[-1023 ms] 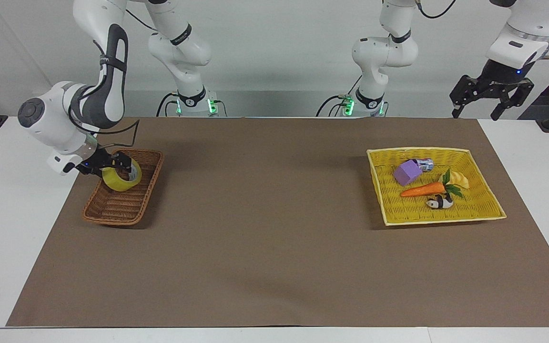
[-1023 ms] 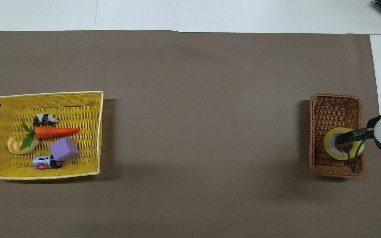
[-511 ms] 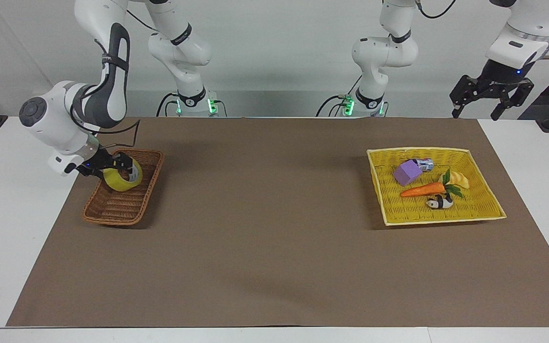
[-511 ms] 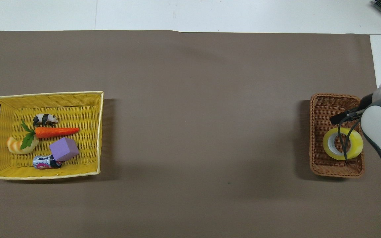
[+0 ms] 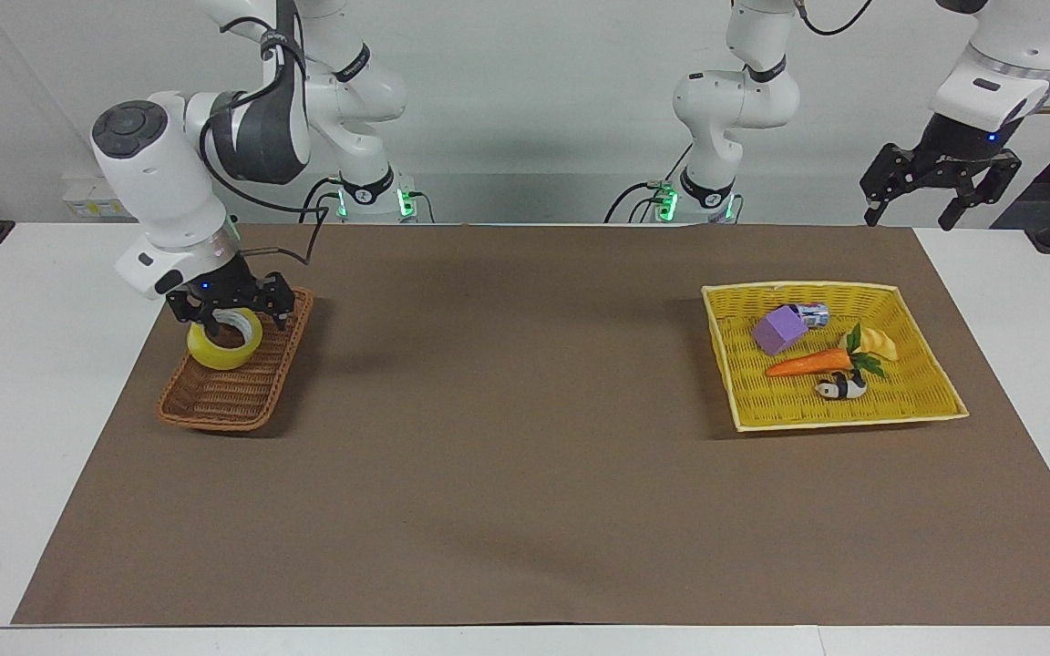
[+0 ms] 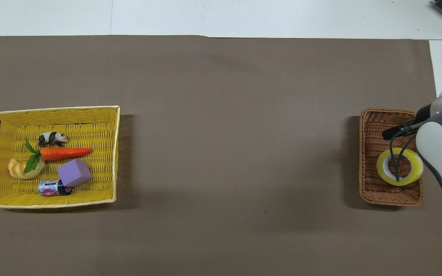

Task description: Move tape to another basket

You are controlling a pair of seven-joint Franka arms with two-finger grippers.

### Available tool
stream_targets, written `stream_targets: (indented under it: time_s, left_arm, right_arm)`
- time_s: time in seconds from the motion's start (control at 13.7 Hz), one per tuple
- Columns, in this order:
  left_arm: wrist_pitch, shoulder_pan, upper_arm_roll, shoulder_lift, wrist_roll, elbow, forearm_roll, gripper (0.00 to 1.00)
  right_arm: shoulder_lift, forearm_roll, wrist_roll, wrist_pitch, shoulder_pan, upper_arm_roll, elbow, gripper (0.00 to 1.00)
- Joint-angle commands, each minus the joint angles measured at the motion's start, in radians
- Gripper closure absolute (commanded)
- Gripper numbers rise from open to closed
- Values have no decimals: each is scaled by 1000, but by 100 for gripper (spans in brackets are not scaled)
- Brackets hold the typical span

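Note:
The tape (image 5: 220,355), a yellow ring with a white core, lies tilted in the brown wicker basket (image 5: 215,405) at the right arm's end of the table. In the overhead view the tape (image 6: 402,181) sits in the half of the basket (image 6: 370,153) nearer to the robots. My right gripper (image 5: 230,312) points down just above the tape, open, its two fingers spread wide. One of its fingers (image 6: 391,133) shows in the overhead view; the arm hides the other. My left gripper (image 5: 940,196) hangs open, waiting off the left arm's end of the table.
A yellow woven basket (image 5: 853,417) at the left arm's end holds a carrot (image 5: 808,363), a purple block (image 5: 778,330), a small can, a panda figure and a pale shrimp-like toy. A brown mat (image 5: 525,437) covers the table between the baskets.
The right arm has swung upright and its gripper has turned to point down over the basket. The tape, tilted in the basket a second ago, is still tilted. The left arm has not moved.

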Motion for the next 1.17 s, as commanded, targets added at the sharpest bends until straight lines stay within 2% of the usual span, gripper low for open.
stream_targets:
  time_s: [0.0,0.15,0.29,0.44,0.8,1.1]
  left_arm:
    - [-25,13,-8,8,7,22,12,0]
    - [-25,13,-8,8,7,22,12,0]
    - [-25,13,-8,8,7,22,12,0]
    - [-25,13,-8,8,7,22,12,0]
    - [-25,13,-8,8,7,22,12,0]
    - [-25,13,-8,8,7,22,12,0]
  right_arm:
    - [-23,-7,65,-64,13,5,32,0]
    - [-34,4,79,-110,13,14,70,0]
    - [-31,36,102,-211,3,14,151,0]
    - [-31,39,125,-260,-4,8,177,0]
    - [-22,52,126,-326,-11,2,233,0]
    - [-26,33,119,-349,-23,2,233,0]
